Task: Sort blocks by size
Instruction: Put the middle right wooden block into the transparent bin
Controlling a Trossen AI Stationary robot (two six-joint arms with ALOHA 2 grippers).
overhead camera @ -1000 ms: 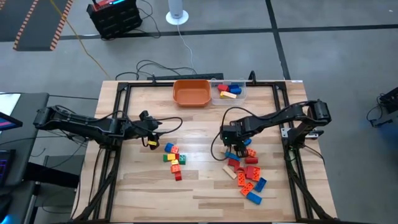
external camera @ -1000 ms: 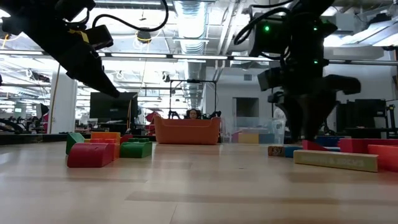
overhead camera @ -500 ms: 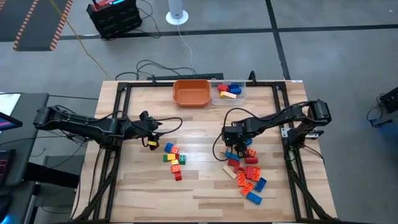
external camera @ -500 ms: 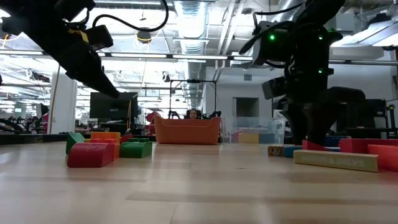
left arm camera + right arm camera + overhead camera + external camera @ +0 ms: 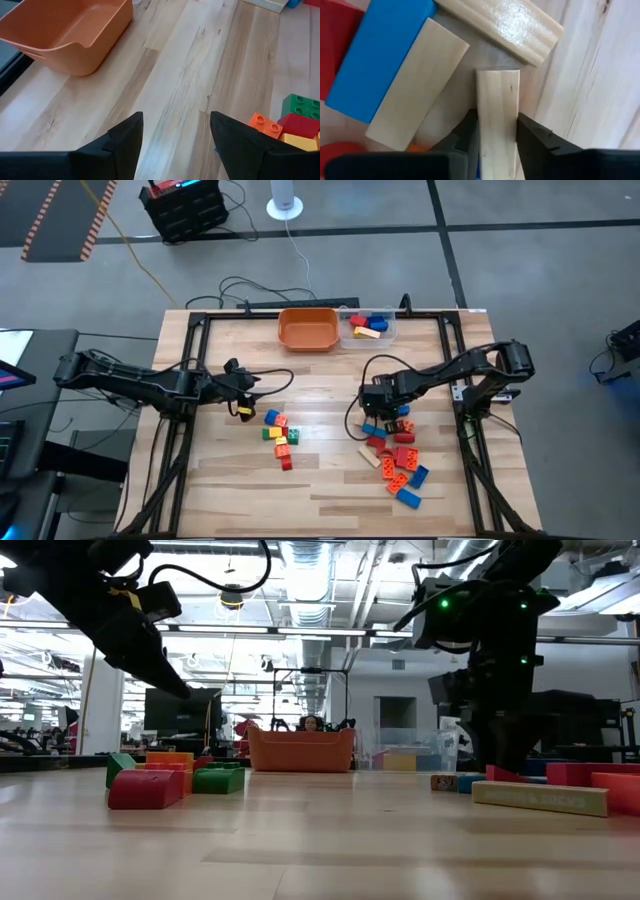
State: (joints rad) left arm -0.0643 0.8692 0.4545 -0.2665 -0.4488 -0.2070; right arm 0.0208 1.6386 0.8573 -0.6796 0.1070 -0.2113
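R gripper (image 5: pixel 495 132), centre-right of the high view over the block pile (image 5: pixel 398 455), is clenched on a tan block (image 5: pixel 497 115). Lift straight up, w/o snagging neighbours. L gripper (image 5: pixel 175 135) waits, released, mid-left.

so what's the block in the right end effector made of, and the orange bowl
The pale block clamped in the right end effector looks like unpainted wood with a smooth finish: faint grain lines and a small dark fleck show. The orange bowl looks like moulded plastic, matte, with a uniform colour and a rounded rim.
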